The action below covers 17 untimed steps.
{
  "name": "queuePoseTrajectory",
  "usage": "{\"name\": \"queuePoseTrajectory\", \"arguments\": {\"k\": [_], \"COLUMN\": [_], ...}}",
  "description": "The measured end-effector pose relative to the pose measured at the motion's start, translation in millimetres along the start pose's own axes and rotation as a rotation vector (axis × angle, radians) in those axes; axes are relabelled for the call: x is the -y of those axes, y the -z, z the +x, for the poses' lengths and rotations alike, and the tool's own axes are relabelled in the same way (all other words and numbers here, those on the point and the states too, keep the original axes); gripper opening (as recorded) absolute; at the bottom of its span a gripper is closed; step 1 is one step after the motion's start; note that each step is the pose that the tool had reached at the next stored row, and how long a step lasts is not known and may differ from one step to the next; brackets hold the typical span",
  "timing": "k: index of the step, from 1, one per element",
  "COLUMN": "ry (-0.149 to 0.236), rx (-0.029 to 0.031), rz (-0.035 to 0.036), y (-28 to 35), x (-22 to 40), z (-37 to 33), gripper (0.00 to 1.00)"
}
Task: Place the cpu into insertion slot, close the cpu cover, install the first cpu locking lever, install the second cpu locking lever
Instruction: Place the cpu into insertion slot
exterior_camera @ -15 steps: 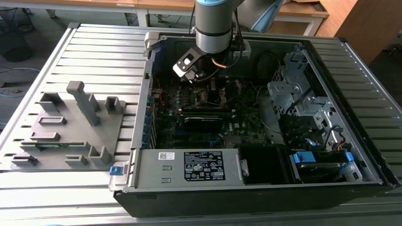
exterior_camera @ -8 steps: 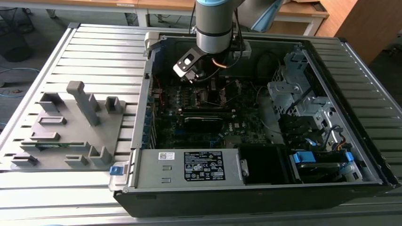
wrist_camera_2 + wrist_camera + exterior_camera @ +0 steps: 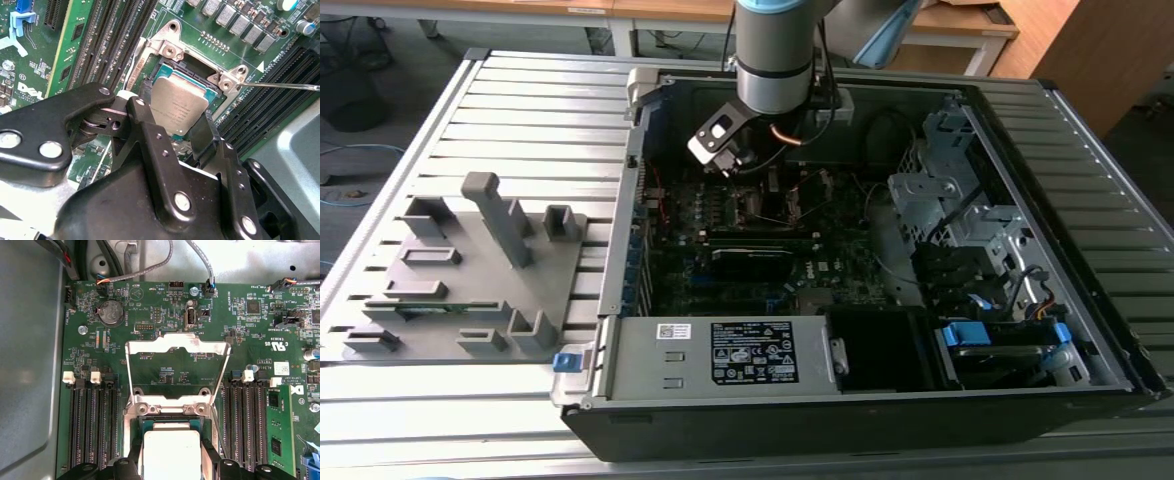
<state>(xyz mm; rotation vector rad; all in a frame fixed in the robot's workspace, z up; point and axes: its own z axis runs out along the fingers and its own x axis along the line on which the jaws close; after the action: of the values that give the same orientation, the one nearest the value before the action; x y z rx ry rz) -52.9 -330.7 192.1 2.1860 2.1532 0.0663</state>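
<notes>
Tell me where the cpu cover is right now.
In the first wrist view the cpu cover stands open, hinged on the insertion slot opposite the claw, between the two banks of long black slots.

A: Where does the computer case lie?
B: On the table — fixture tray beside it, on the exterior view's left.
A: And the cpu?
B: Over the insertion slot, clamped between the fingers of the gripper; cpu cover raised off it, memory slots flanking.

The cpu top is dull metal; the cpu cover looks shiny, probably steel.
</notes>
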Motion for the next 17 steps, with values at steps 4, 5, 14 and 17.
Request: {"name": "queuePoseTrajectory", "arguments": {"k": [4,5,14,17], "ry": [0.000,0.000,0.000,0.000], "rx": [0.0002,0.0000,-0.0001,-0.0001], "rz": [0.0001,0.0000,-0.0002,-0.0002], "y": [-0.5,-0.7,-0.8,-0.8], "x": [0.0,0.0,0.1,0.1], "z": [0.0,0.0,0.0,0.2], "gripper": [0.54,0.54,0.54,0.54]}}
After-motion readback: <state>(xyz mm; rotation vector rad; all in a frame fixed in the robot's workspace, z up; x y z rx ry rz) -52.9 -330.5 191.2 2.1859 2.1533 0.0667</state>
